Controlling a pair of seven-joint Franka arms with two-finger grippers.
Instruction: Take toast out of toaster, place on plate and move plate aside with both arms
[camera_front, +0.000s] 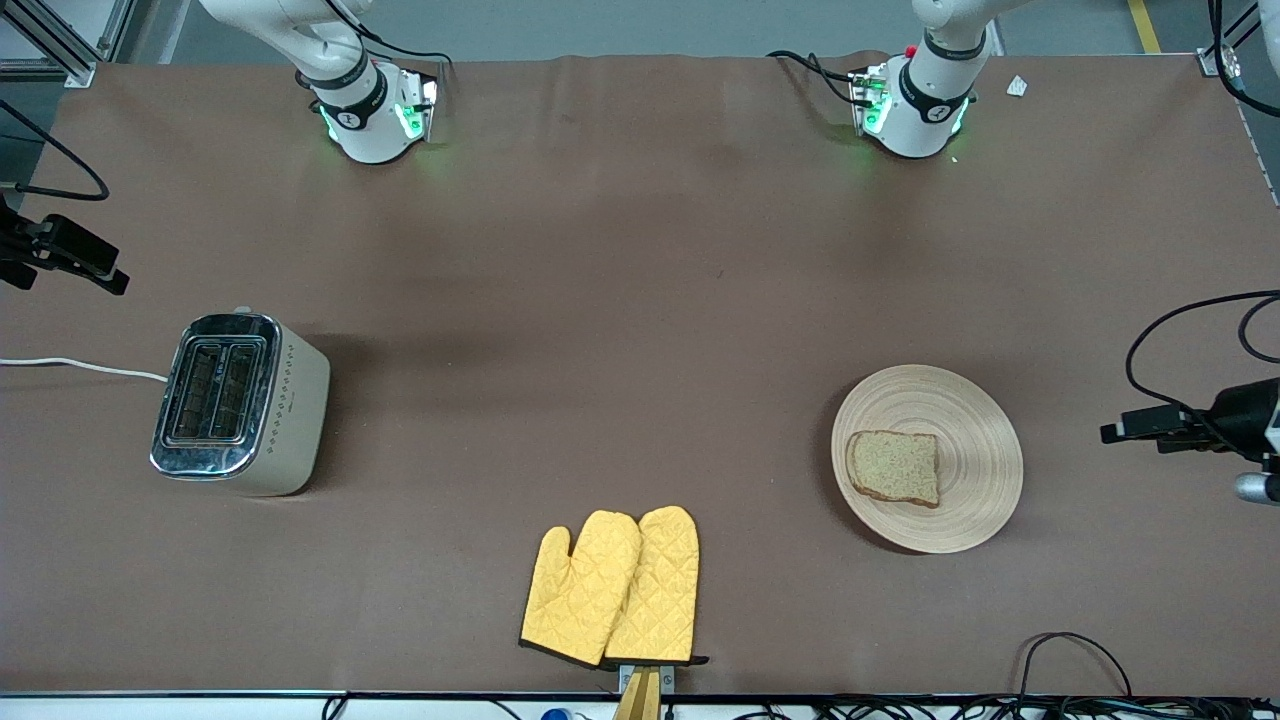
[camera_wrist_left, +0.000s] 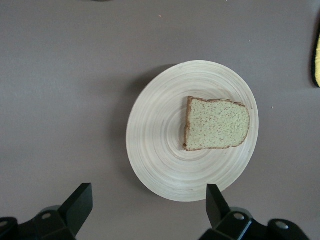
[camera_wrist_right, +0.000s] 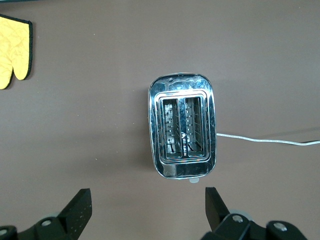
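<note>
Hovering with my left gripper (camera_wrist_left: 147, 207) spread wide and empty, I look down on the toast (camera_wrist_left: 216, 123), which lies flat on the plate (camera_wrist_left: 155, 145) toward the left arm's end of the table. My right gripper (camera_wrist_right: 147, 210), also wide and empty, hangs above the toaster (camera_wrist_right: 183, 126), well apart from the plate.

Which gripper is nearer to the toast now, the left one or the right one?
Left. The left gripper, open, hangs above the table beside the plate holding the toast. The right gripper, open, hangs by the toaster at the right arm's end.
</note>
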